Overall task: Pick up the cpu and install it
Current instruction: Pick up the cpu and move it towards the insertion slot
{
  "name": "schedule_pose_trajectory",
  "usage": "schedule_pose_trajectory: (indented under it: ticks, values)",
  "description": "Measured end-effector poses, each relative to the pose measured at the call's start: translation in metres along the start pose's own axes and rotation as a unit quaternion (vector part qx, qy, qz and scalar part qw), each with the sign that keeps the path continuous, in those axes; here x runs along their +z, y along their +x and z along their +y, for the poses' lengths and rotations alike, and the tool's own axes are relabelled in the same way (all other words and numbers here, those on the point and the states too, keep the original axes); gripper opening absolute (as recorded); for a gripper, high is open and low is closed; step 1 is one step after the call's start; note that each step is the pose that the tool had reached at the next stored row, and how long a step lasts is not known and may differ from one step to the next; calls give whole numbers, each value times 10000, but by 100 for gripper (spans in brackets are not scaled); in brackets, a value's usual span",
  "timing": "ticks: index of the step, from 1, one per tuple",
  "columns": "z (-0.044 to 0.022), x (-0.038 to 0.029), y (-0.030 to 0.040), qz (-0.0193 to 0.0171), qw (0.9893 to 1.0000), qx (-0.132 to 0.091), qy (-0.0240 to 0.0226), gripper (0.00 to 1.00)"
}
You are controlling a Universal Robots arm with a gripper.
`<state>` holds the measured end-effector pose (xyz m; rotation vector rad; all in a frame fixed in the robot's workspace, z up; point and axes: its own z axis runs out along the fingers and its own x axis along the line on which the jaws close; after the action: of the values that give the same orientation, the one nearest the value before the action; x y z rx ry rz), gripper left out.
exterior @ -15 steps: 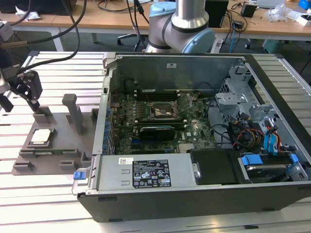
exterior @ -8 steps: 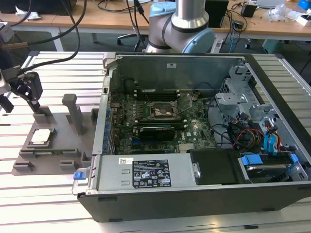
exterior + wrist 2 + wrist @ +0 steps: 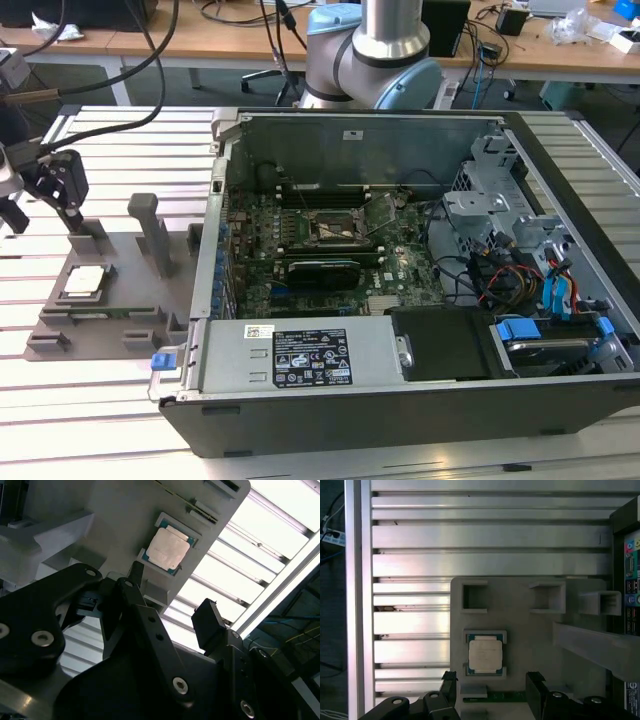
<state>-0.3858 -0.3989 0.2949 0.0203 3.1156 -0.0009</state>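
gripper [image 3: 491, 679]: part open, empty, near cpu [image 3: 485, 654], not touching | cpu: flat in pocket of grey tray [image 3: 530, 635], near tray edge at exterior view's left | handling: likely light, stiff, fragile underside | hold: two opposite thin rims, gently

Exterior view evenly lit, computer case [image 3: 420, 415] interior dim. Table slats [image 3: 260, 535] glare white in the second wrist view.

Open space above the cpu [image 3: 485, 654]; grey upright post [image 3: 152, 230] between it and the computer case [image 3: 400, 425].
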Motion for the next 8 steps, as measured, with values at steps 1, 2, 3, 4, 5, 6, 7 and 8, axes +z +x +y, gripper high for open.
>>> schedule_pose_trajectory:
  ticks: [1, 2, 3, 4, 5, 6, 7, 8]
  values:
    - [0, 2, 0, 0, 10000, 0, 0, 66]
    - [0, 7, 0, 0, 10000, 0, 0, 66]
    - [0, 9, 0, 0, 10000, 0, 0, 66]
    - [0, 12, 0, 0, 10000, 0, 0, 66]
    - [0, 14, 1, 0, 10000, 0, 0, 66]
    - [0, 16, 1, 0, 10000, 0, 0, 66]
    - [0, 19, 1, 0, 10000, 0, 0, 66]
    - [0, 21, 1, 0, 10000, 0, 0, 66]
